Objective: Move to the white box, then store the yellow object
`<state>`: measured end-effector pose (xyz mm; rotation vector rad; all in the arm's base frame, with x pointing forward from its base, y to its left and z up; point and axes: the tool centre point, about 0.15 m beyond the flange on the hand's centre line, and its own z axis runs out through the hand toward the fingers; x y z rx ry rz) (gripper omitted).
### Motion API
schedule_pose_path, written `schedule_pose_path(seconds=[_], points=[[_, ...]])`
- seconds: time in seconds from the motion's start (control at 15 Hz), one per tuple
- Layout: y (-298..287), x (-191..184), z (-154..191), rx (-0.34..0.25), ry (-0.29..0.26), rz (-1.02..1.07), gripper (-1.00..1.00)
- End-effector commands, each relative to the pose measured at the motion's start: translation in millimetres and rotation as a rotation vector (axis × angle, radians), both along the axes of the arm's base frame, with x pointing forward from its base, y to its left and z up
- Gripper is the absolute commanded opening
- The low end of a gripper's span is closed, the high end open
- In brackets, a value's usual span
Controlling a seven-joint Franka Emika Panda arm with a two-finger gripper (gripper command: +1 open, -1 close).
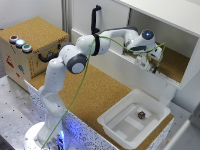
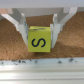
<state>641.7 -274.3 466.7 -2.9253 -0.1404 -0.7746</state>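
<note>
The yellow object (image 2: 39, 38), a small cube marked with a black S, sits between my gripper's (image 2: 39, 41) two fingers (image 2: 21, 26), which lie close against its sides over a cork floor. In the exterior view my gripper (image 1: 150, 59) is reached into the open white cabinet at the exterior view's right, and the cube is not discernible there. The white box (image 1: 112, 120), a shallow tray, stands on the cork table at the lower right, well below and in front of the gripper.
A small dark roundish object (image 1: 141, 115) lies inside the tray. A cork-covered box with coloured buttons (image 1: 31, 50) stands at the exterior view's left. The cabinet's front ledge (image 1: 120, 62) and roof (image 1: 165, 15) enclose the gripper. A yellow-green cable (image 1: 82, 80) runs along the arm.
</note>
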Motion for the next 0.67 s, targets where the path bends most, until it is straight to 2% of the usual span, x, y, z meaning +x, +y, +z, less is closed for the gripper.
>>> schedule_pose_path(seconds=[0.0,0.13,0.2,0.27,0.33,0.47,0.6], points=[[-22,-98,20,0.015,-0.108,0.022,-1.0],[-33,-132,17,0.024,-0.085,-0.006,-1.0],[-39,-147,11,0.047,-0.066,-0.03,-1.0],[-42,-163,2,0.04,-0.051,-0.053,-1.0],[-42,-174,-6,0.024,-0.031,-0.061,-1.0],[-43,-199,-32,-0.045,0.018,-0.054,-1.0],[-48,-213,-49,-0.055,0.061,-0.067,-1.0]])
